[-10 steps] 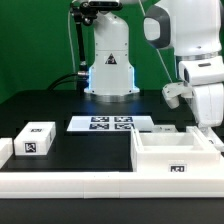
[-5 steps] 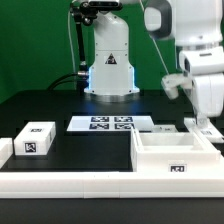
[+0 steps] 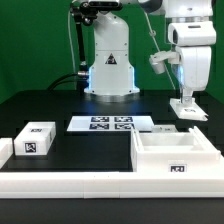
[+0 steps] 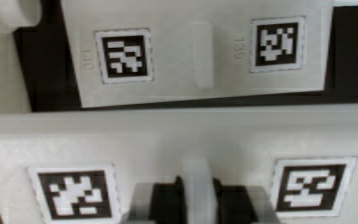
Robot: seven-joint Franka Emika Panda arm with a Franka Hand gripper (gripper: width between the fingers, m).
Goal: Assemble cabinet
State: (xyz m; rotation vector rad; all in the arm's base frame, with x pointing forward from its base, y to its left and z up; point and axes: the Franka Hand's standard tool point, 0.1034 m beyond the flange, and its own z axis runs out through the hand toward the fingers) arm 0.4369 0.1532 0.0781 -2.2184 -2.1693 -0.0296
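Note:
The cabinet's large open white body stands at the exterior view's right front, with a small tag on its front wall. A small white drawer block with a tag sits at the exterior view's left. My gripper hangs above the body's far right corner, shut on a white tagged cabinet part held in the air. In the wrist view my gripper has its jaws nearly together on this part, which shows two tags. Another white two-tag part lies below it.
The marker board lies flat at the table's middle. A white robot base stands behind it. A flat white piece lies just behind the body. A long low white rail runs along the front edge.
My gripper has risen from beside the body's far right corner and moved toward the exterior view's left, carrying the white tagged part up with it.

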